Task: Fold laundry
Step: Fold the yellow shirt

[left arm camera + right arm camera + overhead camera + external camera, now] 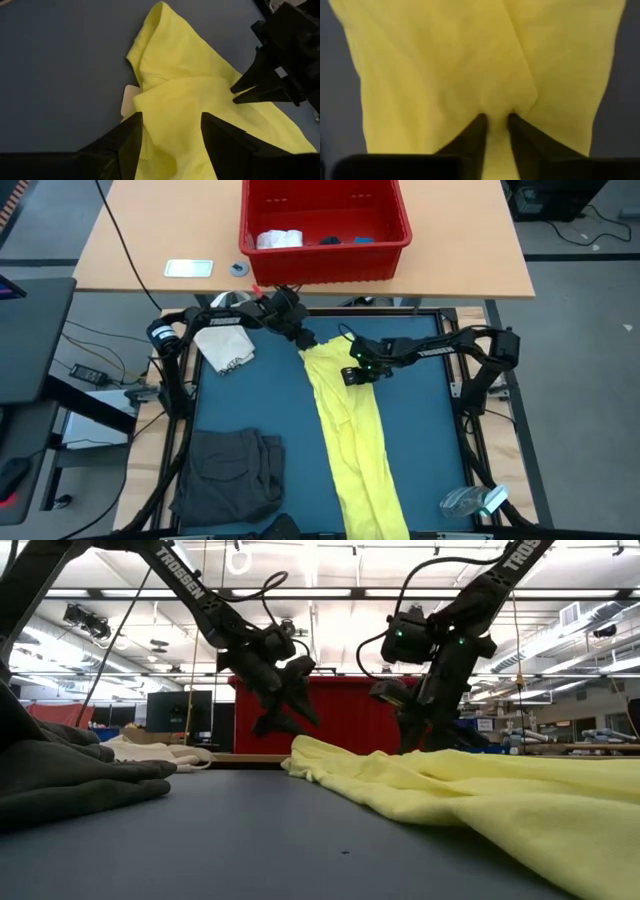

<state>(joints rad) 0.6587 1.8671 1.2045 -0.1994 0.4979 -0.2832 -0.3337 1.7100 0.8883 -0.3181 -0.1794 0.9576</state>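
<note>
- Yellow T-shirt lies on the desk as a long narrow strip, folded lengthwise, running from the far middle of the blue mat to the near edge, slightly right of centre.
- Its far end is bunched and wrinkled; in the left wrist view a small pale label shows at the fold.
- Right hand is down on the shirt near its far end, fingers narrow, closing on a small ridge of yellow cloth between the tips.
- Left hand is just beyond the shirt's far end, above it, fingers spread apart with nothing between them; yellow cloth shows under the gap, not gripped. The low view shows it clear of the desk.
- The two hands are near each other, left one on the far-left side of the right one.
- Dark grey garment lies folded at the near left corner of the mat, well apart from the shirt.
- White cloth lies at the far left of the mat, under the left arm.
- Red basket stands on the wooden table beyond the mat; a white cloth piece and small blue bits lie inside.
- Clear plastic item at the near right corner.
</note>
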